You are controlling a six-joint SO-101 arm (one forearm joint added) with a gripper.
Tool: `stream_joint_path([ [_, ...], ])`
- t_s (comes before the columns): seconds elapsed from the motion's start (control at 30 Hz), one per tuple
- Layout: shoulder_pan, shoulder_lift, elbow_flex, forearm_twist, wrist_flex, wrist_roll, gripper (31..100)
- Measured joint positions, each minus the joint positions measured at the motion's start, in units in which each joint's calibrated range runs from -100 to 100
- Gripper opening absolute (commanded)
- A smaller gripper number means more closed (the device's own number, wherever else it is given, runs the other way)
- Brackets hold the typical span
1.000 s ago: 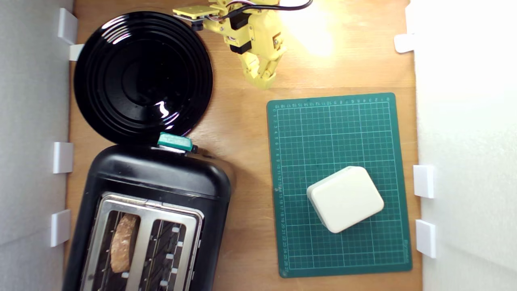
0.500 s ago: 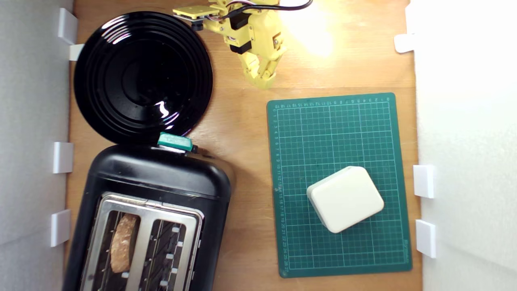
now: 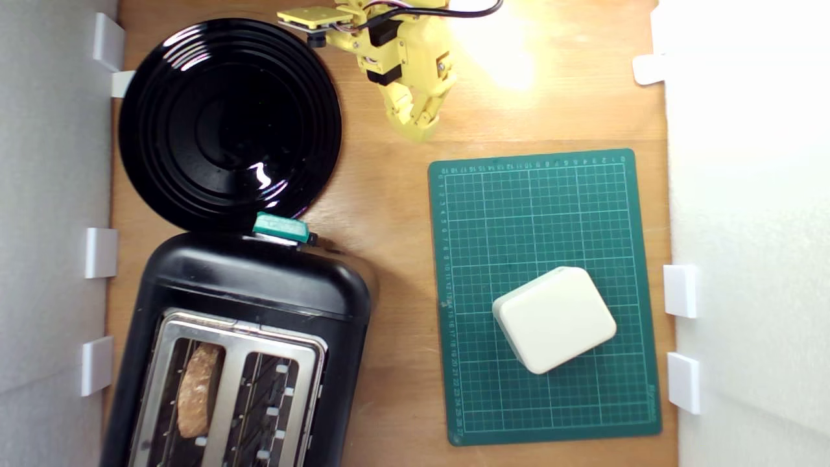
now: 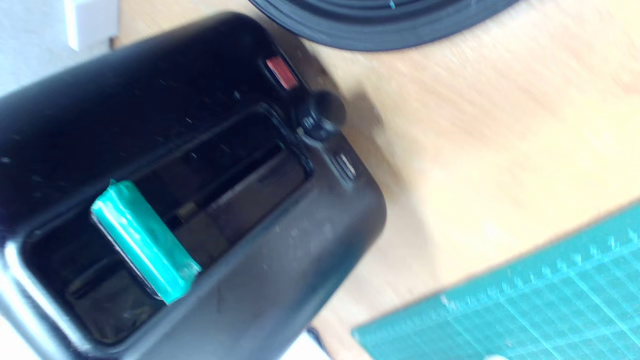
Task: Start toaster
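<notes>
Toaster (image 3: 253,305) well apart from the claw (image 3: 420,126), bare wood between.

Black ribbed plate (image 3: 227,123); green cutting mat (image 3: 519,214) bearing cream box (image 3: 555,319).

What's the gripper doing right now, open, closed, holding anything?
Gripper: fingers look together and it holds nothing, hanging over bare wood, apart from the toaster and its teal lever.
</notes>
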Motion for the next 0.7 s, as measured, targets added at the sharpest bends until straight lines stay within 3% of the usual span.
stream_joint_path([
  [0.17, 0.00, 1.58, -4.54, 3.76, 0.00, 0.00, 31.4],
  [0.33, 0.72, 5.84, -11.68, 3.85, 0.68, 2.05, 31.4],
  [0.7, 16.27, 28.85, -36.79, 4.04, 1.79, 14.81, 31.4],
])
